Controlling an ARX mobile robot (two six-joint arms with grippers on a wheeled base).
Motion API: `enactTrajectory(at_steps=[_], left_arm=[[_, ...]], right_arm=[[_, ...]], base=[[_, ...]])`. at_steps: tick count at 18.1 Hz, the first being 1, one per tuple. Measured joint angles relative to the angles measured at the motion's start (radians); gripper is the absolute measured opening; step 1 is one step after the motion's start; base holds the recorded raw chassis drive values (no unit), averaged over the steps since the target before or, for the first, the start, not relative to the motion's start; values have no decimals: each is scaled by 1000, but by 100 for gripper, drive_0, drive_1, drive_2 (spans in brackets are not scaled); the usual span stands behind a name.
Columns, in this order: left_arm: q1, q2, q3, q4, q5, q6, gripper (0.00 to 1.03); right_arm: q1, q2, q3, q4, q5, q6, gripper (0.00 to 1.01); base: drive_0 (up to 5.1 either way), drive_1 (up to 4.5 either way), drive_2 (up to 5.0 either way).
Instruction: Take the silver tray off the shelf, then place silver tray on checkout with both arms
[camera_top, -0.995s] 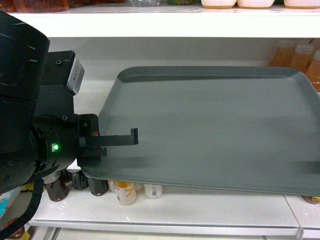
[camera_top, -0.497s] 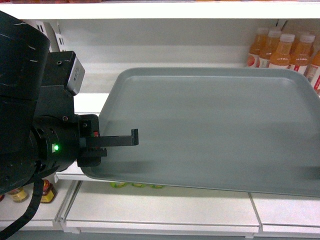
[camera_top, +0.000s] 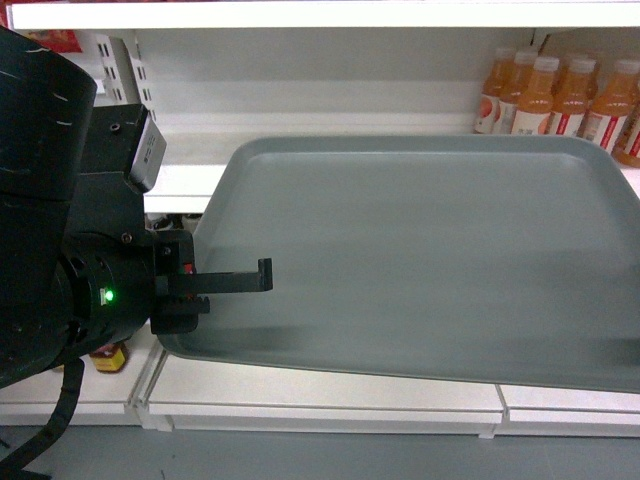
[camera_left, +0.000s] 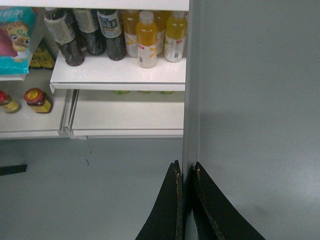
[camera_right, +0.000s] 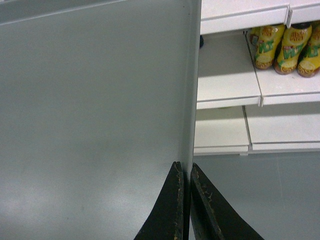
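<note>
The silver tray (camera_top: 420, 260) is a large grey-green rectangle held level in the air in front of the shelf (camera_top: 185, 185). My left gripper (camera_top: 265, 274) is shut on the tray's left rim, one black finger lying over the top. The left wrist view shows the rim pinched between both fingers of the left gripper (camera_left: 185, 167), with the tray (camera_left: 255, 100) to the right. My right gripper (camera_right: 185, 167) is shut on the opposite rim of the tray (camera_right: 95, 110); it is outside the head view. The checkout is out of view.
Orange juice bottles (camera_top: 560, 95) stand on the shelf behind the tray's far right corner. Bottles (camera_left: 146, 37) and jars (camera_left: 37, 100) fill boards on the left. Yellow packets (camera_right: 280, 45) sit on a board at the right. Grey floor (camera_left: 90, 190) lies below the lowest white board (camera_top: 320, 385).
In the head view the shelves have slid upward behind the tray and the floor has come into sight. The tray and left gripper keep their place in the view.
</note>
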Motion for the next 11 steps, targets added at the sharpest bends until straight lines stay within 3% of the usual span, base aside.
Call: enactTrajectory(at_steps=[11], left_arm=[[-3, 0, 0, 1, -6, 1, 3]], right_arm=[[0, 0, 0, 1, 0, 0, 3]], base=[[8, -426, 441]])
